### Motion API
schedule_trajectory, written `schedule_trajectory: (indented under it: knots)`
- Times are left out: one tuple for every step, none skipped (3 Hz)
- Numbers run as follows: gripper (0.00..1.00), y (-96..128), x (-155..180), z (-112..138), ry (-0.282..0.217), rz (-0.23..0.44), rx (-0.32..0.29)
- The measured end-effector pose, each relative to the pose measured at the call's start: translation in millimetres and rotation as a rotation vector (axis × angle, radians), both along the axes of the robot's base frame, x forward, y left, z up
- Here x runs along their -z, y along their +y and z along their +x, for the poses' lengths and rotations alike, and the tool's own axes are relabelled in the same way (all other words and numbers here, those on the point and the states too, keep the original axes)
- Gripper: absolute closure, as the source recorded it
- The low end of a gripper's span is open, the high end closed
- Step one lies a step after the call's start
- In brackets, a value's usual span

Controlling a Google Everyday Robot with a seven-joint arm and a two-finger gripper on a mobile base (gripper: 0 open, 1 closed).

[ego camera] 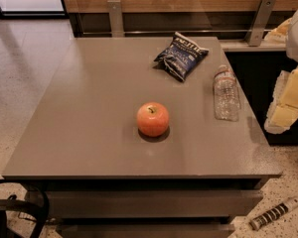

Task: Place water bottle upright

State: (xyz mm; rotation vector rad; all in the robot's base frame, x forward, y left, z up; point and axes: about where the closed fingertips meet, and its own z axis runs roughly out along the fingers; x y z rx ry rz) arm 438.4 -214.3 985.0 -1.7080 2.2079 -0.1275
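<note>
The water bottle [225, 94] is clear and ribbed, with a white cap and a thin reddish label band. It lies on its side near the right edge of the grey table [89, 123], with its cap pointing toward the far side. My gripper [286, 105], with cream-yellow parts, hangs beyond the table's right edge. It is to the right of the bottle and not touching it.
A red-orange apple [152, 118] stands at the table's middle front. A dark blue chip bag [181, 55] lies at the back, left of the bottle's cap. A striped object [274, 214] lies on the floor at the lower right. A black object [15, 212] is at the lower left.
</note>
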Motion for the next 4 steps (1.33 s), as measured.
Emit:
schedule_trajectory:
  knots:
    - [0.00,0.0,-0.5,0.1,-0.001,0.000,0.000]
    - [0.00,-7.0,0.9,12.2,0.010,0.038,0.029]
    - [0.00,-26.7,12.7,57.1,0.088,0.191,0.149]
    - [0.00,-38.2,18.0,100.0,0.148,0.311,0.289]
